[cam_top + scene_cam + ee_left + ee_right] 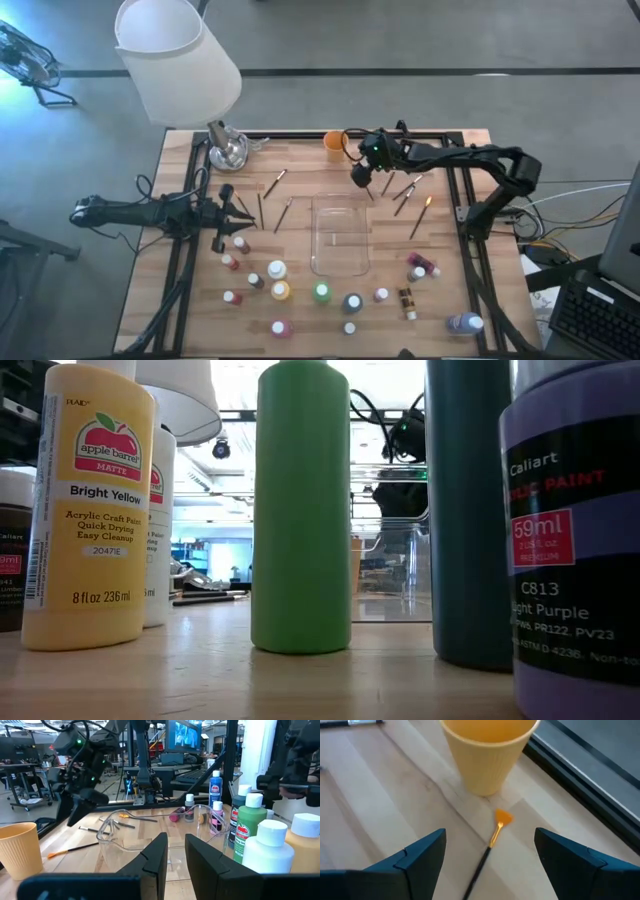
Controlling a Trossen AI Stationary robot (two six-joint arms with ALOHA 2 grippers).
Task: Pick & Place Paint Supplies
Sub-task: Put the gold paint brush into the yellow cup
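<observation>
**Right gripper above brush beside orange cup**

An orange-tipped brush (490,845) lies flat on the table (300,310), its bristles just short of the orange cup (487,752); the right gripper (490,857) hangs over it, fingers spread wide, holding nothing; paint bottles (279,290) stand farther from the cup, past the clear tray (340,262); the left gripper (240,212) waits beside them, fingers nearly together, empty.

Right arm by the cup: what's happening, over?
Right gripper open above an orange-tipped brush. Cup close beside. Left gripper idle, empty.
</observation>
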